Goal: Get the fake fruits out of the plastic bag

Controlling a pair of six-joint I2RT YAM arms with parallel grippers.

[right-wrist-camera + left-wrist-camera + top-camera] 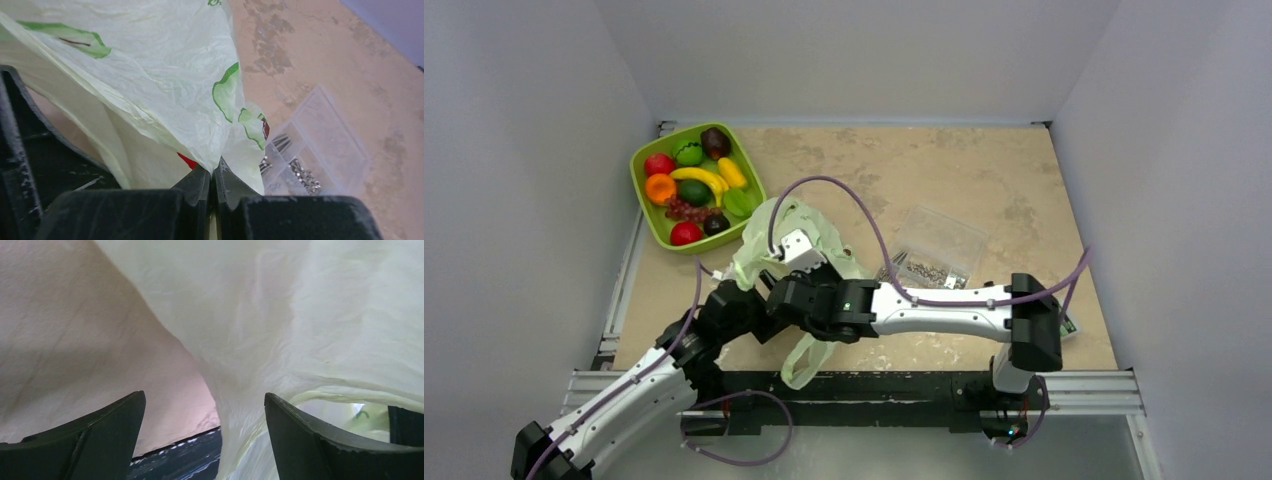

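The pale green plastic bag [809,225] with avocado prints lies crumpled mid-table, between both arms. My right gripper [809,262] is shut on a fold of the plastic bag film [165,85], its jaws pressed together at the pinch [215,172]. A small red sliver [189,161] shows under the film just left of the jaws, probably the red fake fruit. The light green and yellow fake fruits are hidden. My left gripper [742,285] is open at the bag's left side. Its fingers [300,435] stand wide apart, with bag film [280,320] draped between and above them [205,395].
A green tray [646,215] of other toy fruits, with a banana and an orange fruit, sits at the back left. A clear plastic box of screws [934,250] lies right of the bag, also in the right wrist view [320,145]. White walls enclose the table.
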